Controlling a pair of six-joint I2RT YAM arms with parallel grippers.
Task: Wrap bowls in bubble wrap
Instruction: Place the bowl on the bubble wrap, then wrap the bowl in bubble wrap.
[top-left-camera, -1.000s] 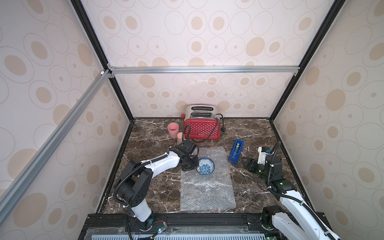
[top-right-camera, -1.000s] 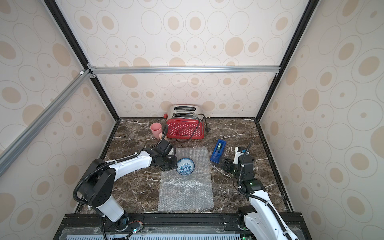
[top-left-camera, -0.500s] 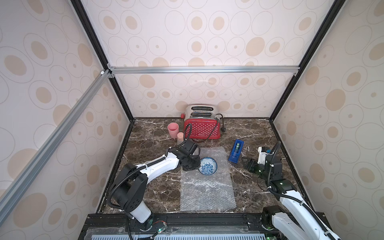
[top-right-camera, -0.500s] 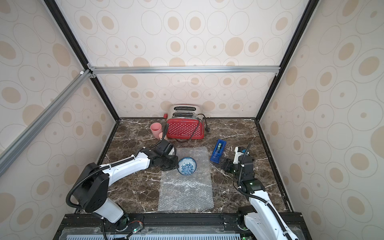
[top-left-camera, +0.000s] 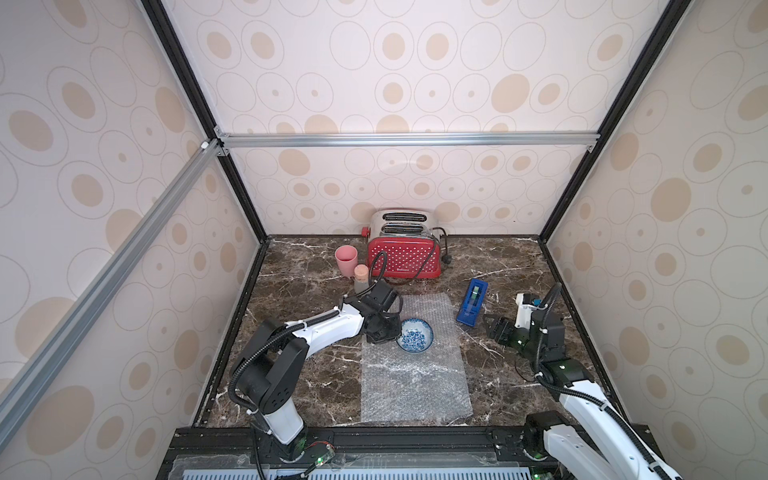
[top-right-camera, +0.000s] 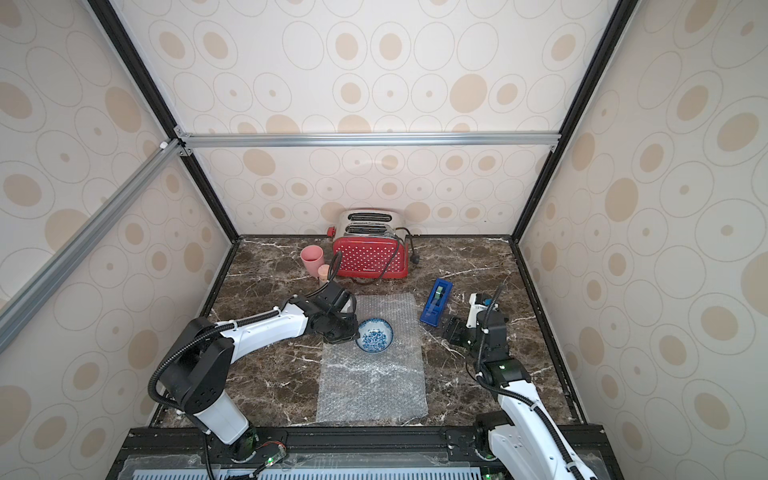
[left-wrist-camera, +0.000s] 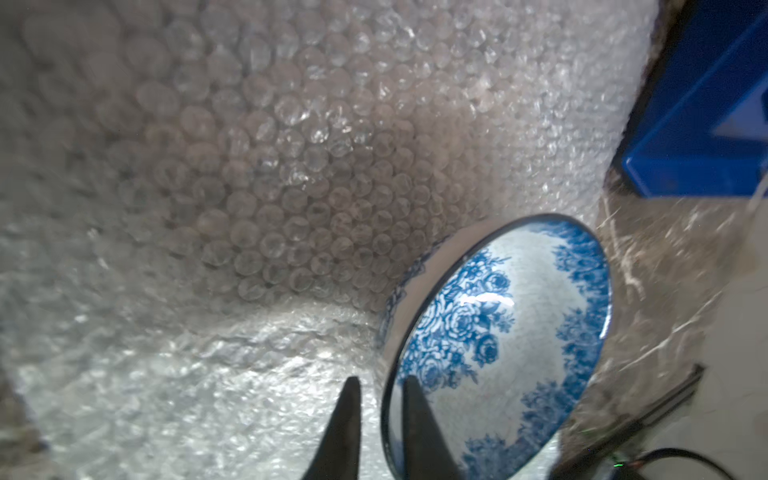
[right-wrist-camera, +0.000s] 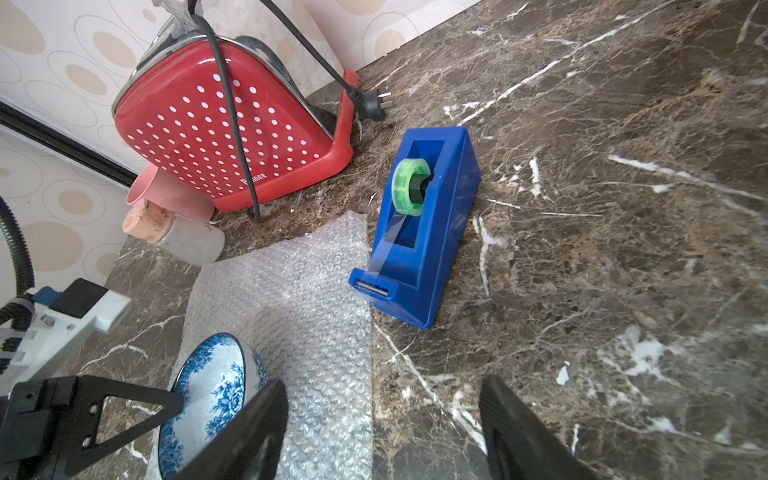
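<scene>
Mid table (top-left-camera: 519, 266), bowl (top-left-camera: 414, 336) sits far up the wrap (top-left-camera: 415, 386), seemingly for folding over; left tool (left-wrist-camera: 380, 382) loosely straddles its rim, right tool (right-wrist-camera: 382, 384) gapes empty.

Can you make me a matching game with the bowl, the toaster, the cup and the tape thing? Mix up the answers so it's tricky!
Things:
1. bowl
2. toaster
3. cup
4. tape dispenser

Clues:
A. blue, with a green roll inside
B. plain pink
C. sitting on the bubble wrap
D. red with white dots

Pairs: 1-C, 2-D, 3-B, 4-A.
</scene>
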